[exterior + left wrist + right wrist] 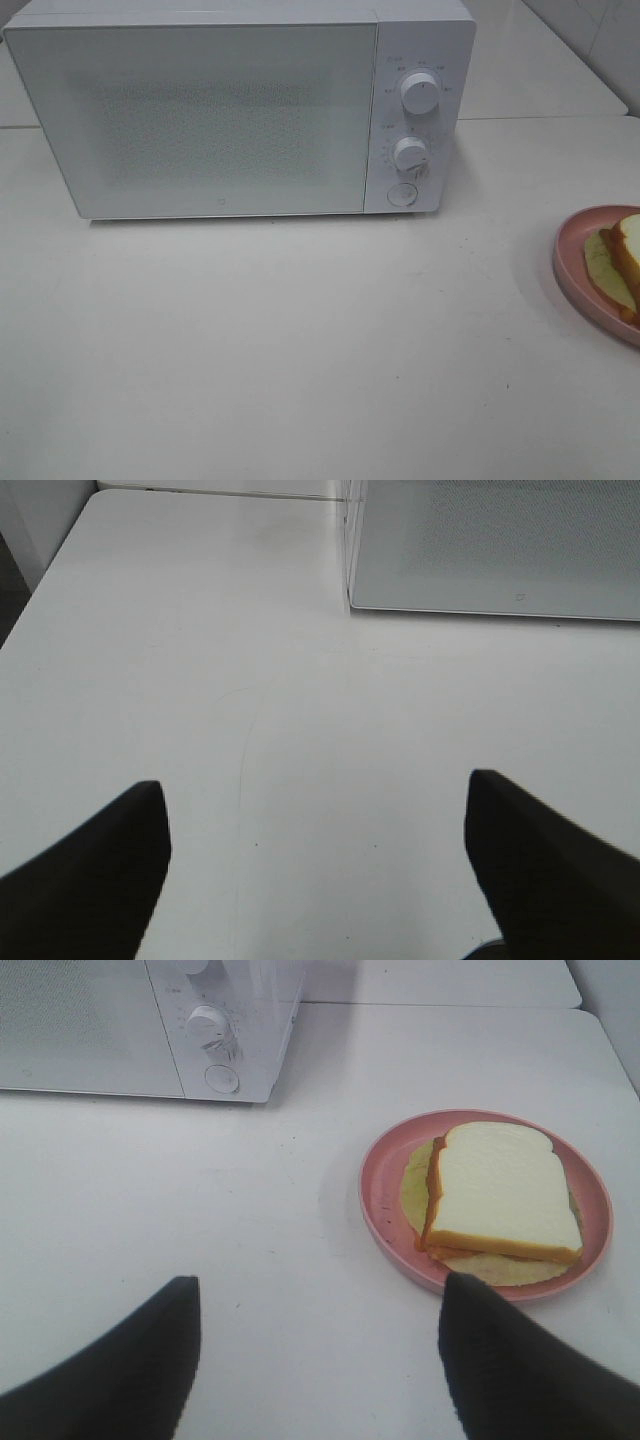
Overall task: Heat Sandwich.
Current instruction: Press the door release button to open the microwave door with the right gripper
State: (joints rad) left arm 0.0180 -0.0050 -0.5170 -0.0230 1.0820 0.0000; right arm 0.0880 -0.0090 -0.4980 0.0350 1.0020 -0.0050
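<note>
Jaws of the right end effector [318,1282] gape empty over the white table [250,1210]; just ahead, the white-bread sandwich with orange-brown crust [505,1190] lies on a round pink plate [378,1185], cropped in the high view. The left end effector [315,780], equally agape, faces only the boxy white microwave [500,540] farther ahead.

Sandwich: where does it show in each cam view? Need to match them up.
Exterior high: sandwich at the right edge, on the pink plate, partly cut off by the frame.
Left wrist: not in it.
Right wrist: sandwich whole on the plate, beyond the open right gripper.
Shared landmark: white microwave, in all three views.
</note>
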